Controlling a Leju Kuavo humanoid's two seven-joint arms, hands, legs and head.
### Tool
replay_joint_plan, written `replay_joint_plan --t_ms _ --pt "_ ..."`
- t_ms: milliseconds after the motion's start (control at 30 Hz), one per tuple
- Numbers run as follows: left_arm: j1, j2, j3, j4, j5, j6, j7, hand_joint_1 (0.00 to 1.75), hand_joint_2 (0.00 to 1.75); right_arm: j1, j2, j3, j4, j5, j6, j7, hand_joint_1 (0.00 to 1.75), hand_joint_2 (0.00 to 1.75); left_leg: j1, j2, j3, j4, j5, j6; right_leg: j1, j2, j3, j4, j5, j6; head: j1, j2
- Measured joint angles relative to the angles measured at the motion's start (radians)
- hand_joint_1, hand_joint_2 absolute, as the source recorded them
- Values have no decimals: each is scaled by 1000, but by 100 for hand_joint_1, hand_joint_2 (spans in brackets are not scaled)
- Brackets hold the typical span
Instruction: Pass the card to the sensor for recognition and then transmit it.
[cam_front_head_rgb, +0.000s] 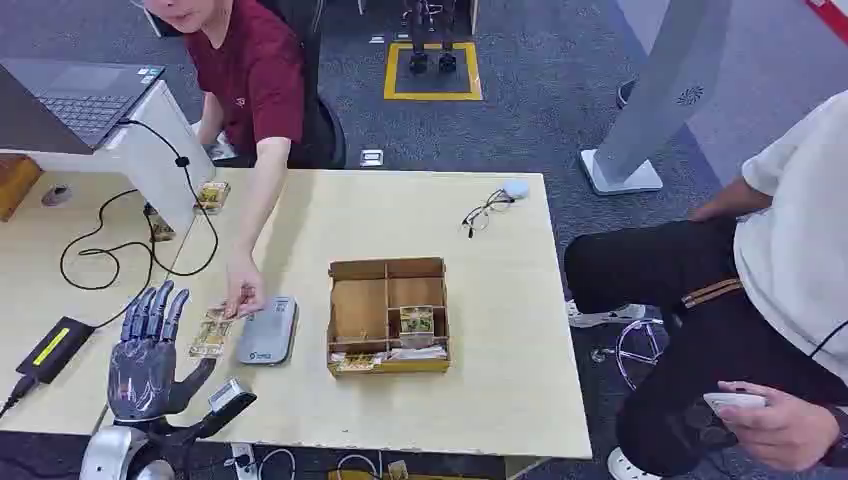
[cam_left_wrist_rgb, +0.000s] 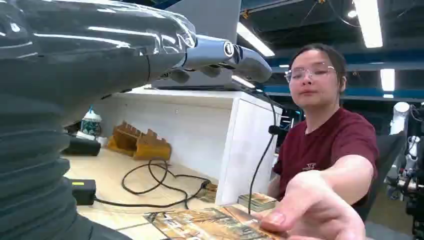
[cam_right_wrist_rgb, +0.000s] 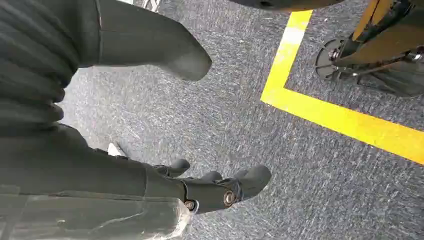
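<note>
A card (cam_front_head_rgb: 211, 333) is held above the wooden table (cam_front_head_rgb: 500, 400), just left of the grey sensor pad (cam_front_head_rgb: 268, 330). A person's hand (cam_front_head_rgb: 243, 297) grips the card's far end; the left wrist view shows the card (cam_left_wrist_rgb: 210, 223) and that hand (cam_left_wrist_rgb: 312, 210) close up. My left hand (cam_front_head_rgb: 150, 352) hovers open beside the card's near left, fingers spread and pointing away, holding nothing. My right hand (cam_right_wrist_rgb: 215, 187) hangs over grey carpet, fingers loosely apart and empty.
A wooden divided box (cam_front_head_rgb: 388, 315) with cards stands right of the sensor. Glasses (cam_front_head_rgb: 487, 210) lie at the far right. A black power brick (cam_front_head_rgb: 55, 348) and cables (cam_front_head_rgb: 110, 250) lie left. A white stand (cam_front_head_rgb: 150, 150) holds a laptop. A second seated person (cam_front_head_rgb: 760, 300) is at right.
</note>
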Motion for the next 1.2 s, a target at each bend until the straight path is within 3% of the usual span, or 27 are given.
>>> replay_joint_plan --t_ms 67,100,133,433,1033,1133,1200 --pt "0 -1 1 1 1 0 0 0 175 0 1 0 0 0 0 -1 0 175 0 0 0 0 0 0 0 0 0 0 0 0 0 0" --pt "0 -2 1 2 2 0 0 23 175 0 2 0 0 0 0 -1 0 175 0 0 0 0 0 0 0 0 0 0 0 0 0 0" --pt "0 -3 2 2 3 0 0 175 175 0 2 0 0 0 0 -1 0 175 0 0 0 0 0 0 0 0 0 0 0 0 0 0" --pt "0 -5 3 8 30 0 -7 175 175 -1 4 0 0 0 -4 -3 0 175 0 0 0 0 0 0 0 0 0 0 0 0 0 0" --pt "-1 -19 33 6 111 2 -97 175 175 -1 10 0 -6 3 -13 -3 0 175 0 0 0 0 0 0 0 0 0 0 0 0 0 0" --pt "0 -20 33 5 158 0 -101 175 175 -1 10 0 -7 3 -13 -4 0 175 0 0 0 0 0 0 0 0 0 0 0 0 0 0" --pt "0 -24 32 -3 229 -52 -89 175 175 -1 11 0 -7 1 -13 -4 0 175 0 0 0 0 0 0 0 0 0 0 0 0 0 0"
